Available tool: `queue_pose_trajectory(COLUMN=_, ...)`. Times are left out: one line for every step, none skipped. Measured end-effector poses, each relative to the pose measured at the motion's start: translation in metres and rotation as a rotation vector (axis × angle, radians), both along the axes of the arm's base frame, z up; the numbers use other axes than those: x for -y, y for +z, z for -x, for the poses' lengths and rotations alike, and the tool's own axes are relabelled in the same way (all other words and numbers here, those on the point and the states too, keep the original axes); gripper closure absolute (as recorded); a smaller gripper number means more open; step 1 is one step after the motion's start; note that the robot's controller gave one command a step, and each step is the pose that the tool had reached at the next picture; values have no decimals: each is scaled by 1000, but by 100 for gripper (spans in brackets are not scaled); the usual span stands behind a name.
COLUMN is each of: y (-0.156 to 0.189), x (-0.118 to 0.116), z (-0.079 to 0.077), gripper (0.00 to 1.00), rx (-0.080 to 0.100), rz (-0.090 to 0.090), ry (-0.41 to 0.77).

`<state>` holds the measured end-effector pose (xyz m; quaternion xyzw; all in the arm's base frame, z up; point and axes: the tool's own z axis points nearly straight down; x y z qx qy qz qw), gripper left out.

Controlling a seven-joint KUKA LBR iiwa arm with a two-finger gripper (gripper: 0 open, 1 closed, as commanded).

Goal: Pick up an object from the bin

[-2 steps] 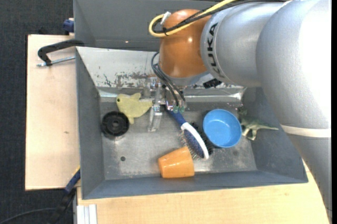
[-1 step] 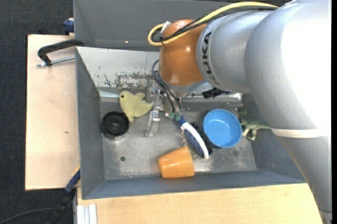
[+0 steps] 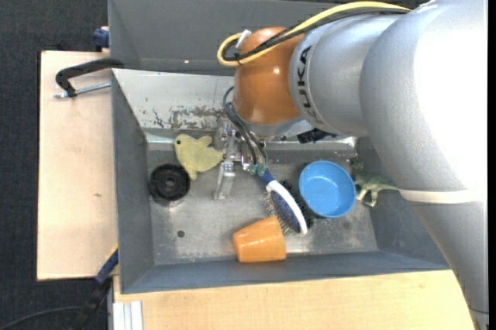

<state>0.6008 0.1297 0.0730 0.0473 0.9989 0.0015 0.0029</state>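
yellow toy (image 3: 197,154), perhaps a duck, lies centre-left of the frame in the bin (image 3: 130,189), just beside the tool (image 3: 225,183); spread or pressed together, i cannot tell. centre over it before closing.

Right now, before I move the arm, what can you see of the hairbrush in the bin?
The hairbrush has a blue and white body and dark bristles, plastic by its look. It lies on the bin floor, slanting from its handle end beside the gripper down to its bristled head. The head ends at the orange cup, perhaps touching; the blue bowl sits just beyond it.
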Motion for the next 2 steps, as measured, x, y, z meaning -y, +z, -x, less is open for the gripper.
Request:
queue_pose_trajectory(y=0, x=0, z=0, gripper=100, rx=1, rz=0, ry=-1)
queue_pose_trajectory(y=95, x=0, z=-4, gripper=100, rx=10, rz=-2, ry=0)
